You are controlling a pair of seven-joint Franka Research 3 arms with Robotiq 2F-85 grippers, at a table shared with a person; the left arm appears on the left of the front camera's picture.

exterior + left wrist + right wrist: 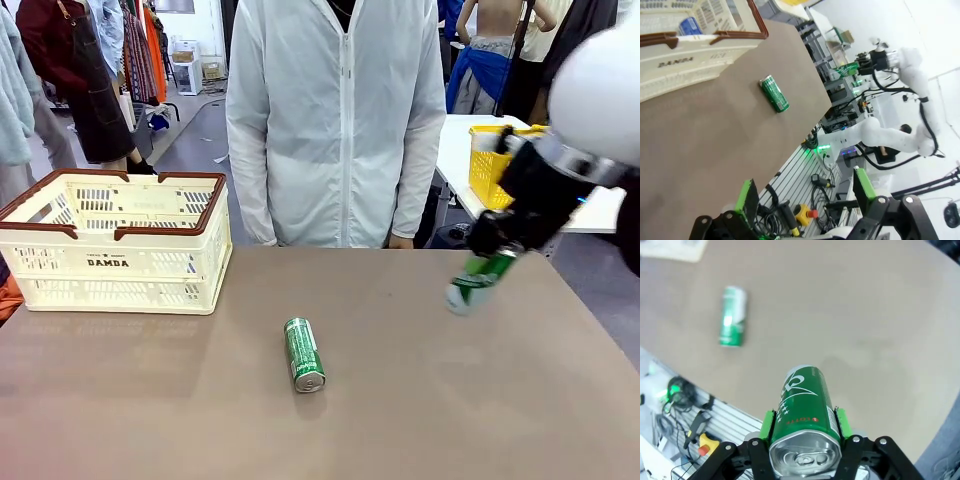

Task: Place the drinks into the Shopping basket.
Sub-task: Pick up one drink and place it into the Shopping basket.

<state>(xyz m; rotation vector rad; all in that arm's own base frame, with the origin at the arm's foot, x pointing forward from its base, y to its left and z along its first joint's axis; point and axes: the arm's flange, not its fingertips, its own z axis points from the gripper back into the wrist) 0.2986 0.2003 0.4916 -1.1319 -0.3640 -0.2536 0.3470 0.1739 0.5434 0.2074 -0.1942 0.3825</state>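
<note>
Front view: right tool [492, 258] pinching green can [474, 284], tilted, above counter [420, 400]; Shopping basket [60, 262] well off to tool's left, past 2nd can [304, 354]. Left tool [805, 195] spread.

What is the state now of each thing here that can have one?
right gripper: shut on held green can
held green can: lifted off table, tilted
other green can: on its side on table
blue can: inside Shopping basket
Shopping basket: upright on table
left gripper: open, empty

Lying can [304, 354] & held can [802, 400] green w/ white print, silver tops; 3rd can [690, 25] blue; basket [180, 262] cream w/ dark-brown rim; desk [450, 400] grey-brown; R end effector [805, 421] pads [769, 422] green.
</note>
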